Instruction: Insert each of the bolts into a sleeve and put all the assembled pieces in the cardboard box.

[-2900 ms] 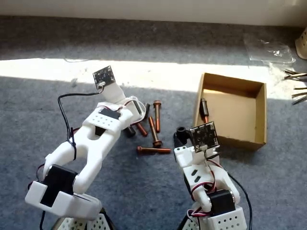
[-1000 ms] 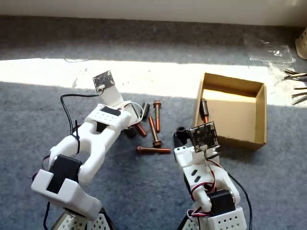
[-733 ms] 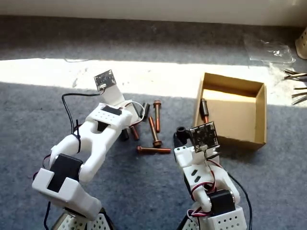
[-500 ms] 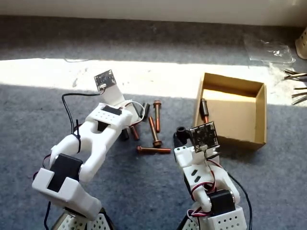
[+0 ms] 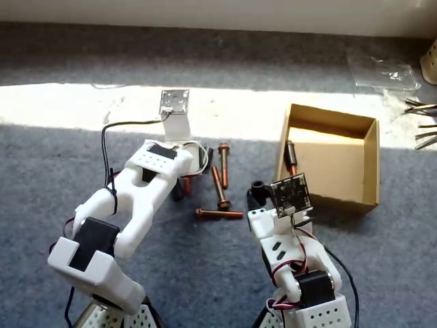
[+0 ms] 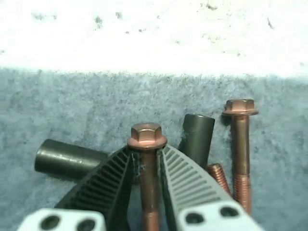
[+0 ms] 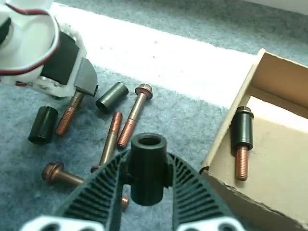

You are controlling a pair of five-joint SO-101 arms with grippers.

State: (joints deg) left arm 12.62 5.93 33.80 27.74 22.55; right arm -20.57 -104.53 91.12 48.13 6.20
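A copper bolt (image 6: 147, 137) is pinched between the pads of the left gripper (image 6: 147, 151). Its hex head stands just past the fingertips and its shank runs back between the jaws. A dark sleeve (image 7: 148, 175) is clamped in the right gripper (image 7: 148, 162), with its open bore showing beyond the fingertips.

Two loose sleeves (image 6: 67, 159) (image 6: 198, 137) and a loose bolt (image 6: 240, 144) lie on the grey carpet (image 5: 41, 171), just beside the left gripper. Two more bolts (image 5: 218, 188) (image 5: 218, 214) lie between the arms.

The cardboard box (image 5: 374, 164) stands near the right gripper, towards the carpet's right edge. One assembled piece (image 7: 241, 137) lies inside it against the wall nearest the loose parts. A strip of bare carpet is left between the loose bolts and that wall. More bare carpet is seen left of the left arm and in the sunlit band beyond the parts.
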